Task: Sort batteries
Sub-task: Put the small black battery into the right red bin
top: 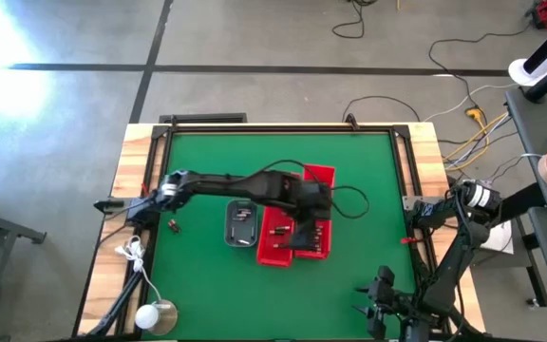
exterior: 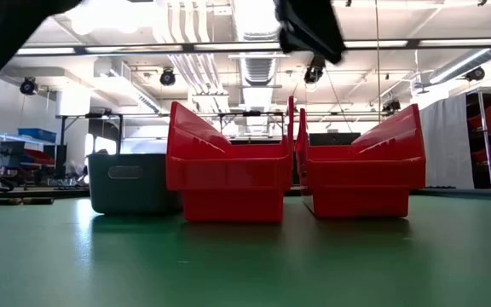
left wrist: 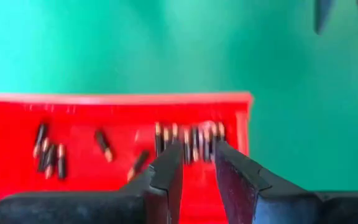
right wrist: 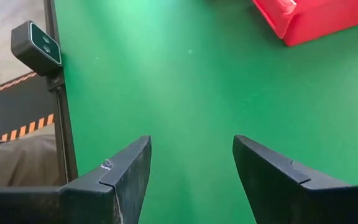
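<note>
Two long red bins (top: 275, 249) (top: 323, 177) stand side by side mid-table, with a small grey tray (top: 232, 231) to their left. Several batteries (left wrist: 191, 140) lie on the floor of the red bin (left wrist: 117, 101) under my left gripper (left wrist: 197, 158). That gripper hovers above the bin, open, with nothing between its fingers. More batteries (top: 243, 218) lie in the grey tray, and one battery (top: 172, 225) lies loose on the green mat. My right gripper (right wrist: 191, 165) waits open over bare mat near the table's front right corner.
In the low view the grey tray (exterior: 130, 183) and both red bins (exterior: 228, 179) (exterior: 365, 175) stand in a row, with open mat in front. A small camera unit (right wrist: 37, 42) sits at the mat's edge near my right gripper. Cables and a white lamp (top: 150, 315) lie at the front left.
</note>
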`<move>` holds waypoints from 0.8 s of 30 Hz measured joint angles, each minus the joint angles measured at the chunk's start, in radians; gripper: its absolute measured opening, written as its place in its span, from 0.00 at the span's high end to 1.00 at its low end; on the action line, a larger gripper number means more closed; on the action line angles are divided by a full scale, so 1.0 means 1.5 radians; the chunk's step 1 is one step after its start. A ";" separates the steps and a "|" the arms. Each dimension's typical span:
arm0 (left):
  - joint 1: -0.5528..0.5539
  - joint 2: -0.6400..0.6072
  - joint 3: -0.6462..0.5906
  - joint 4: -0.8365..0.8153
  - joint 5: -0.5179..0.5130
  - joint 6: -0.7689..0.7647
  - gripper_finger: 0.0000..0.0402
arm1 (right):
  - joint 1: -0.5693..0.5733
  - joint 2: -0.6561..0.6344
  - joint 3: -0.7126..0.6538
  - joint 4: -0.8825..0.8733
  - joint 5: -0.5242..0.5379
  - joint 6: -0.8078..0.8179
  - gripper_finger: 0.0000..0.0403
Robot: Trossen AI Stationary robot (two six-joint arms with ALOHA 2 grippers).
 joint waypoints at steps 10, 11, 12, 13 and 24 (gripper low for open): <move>-0.078 -0.168 -0.274 -0.140 -0.008 -0.052 0.81 | 0.000 0.000 -0.003 0.005 0.001 -0.052 0.46; -0.086 -0.197 -0.328 -0.138 -0.008 -0.070 0.81 | 0.000 0.000 -0.005 0.003 0.001 -0.064 0.46; -0.096 -0.233 -0.386 -0.133 -0.013 -0.097 0.81 | 0.000 0.000 -0.005 0.003 0.005 -0.072 0.46; -0.105 -0.273 -0.442 -0.117 -0.024 -0.131 0.81 | 0.000 0.000 -0.006 0.004 0.005 -0.084 0.46; -0.190 -0.771 -0.978 0.069 -0.166 -0.592 0.81 | -0.004 0.000 -0.009 0.002 0.024 -0.148 0.46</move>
